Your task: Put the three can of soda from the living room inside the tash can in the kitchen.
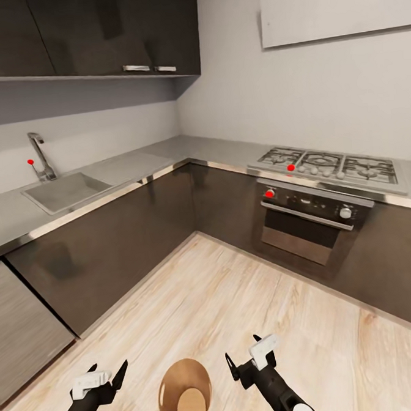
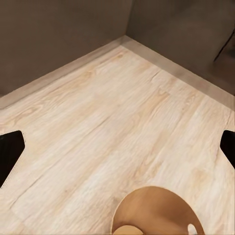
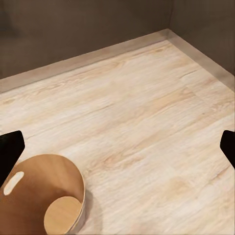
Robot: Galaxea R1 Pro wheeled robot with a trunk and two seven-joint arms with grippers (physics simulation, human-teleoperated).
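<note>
- The tash can (image 1: pixel 185 394) stands on the light wood floor (image 1: pixel 237 301) low in the head view, between the two arms; its brown inside and round rim face up, and the pale bottom shows bare.
- In the right wrist view the tash can (image 3: pixel 41 196) shows a slot handle cut in its wall.
- The left claw (image 1: pixel 102 378) hangs just beside the bin, its fingers spread wide and holding nothing.
- The right claw (image 1: pixel 248 357) hangs on the other side, likewise wide open and empty.
- Beyond lies open floor up to the dark brown cabinets (image 1: pixel 110 249) of the kitchen.
- On the grey bench (image 1: pixel 135 167) sit a steel sink (image 1: pixel 66 190) with a tap (image 1: pixel 41 155).
- Farther right are a gas hob (image 1: pixel 328 166) and a built-in oven (image 1: pixel 311 219).
</note>
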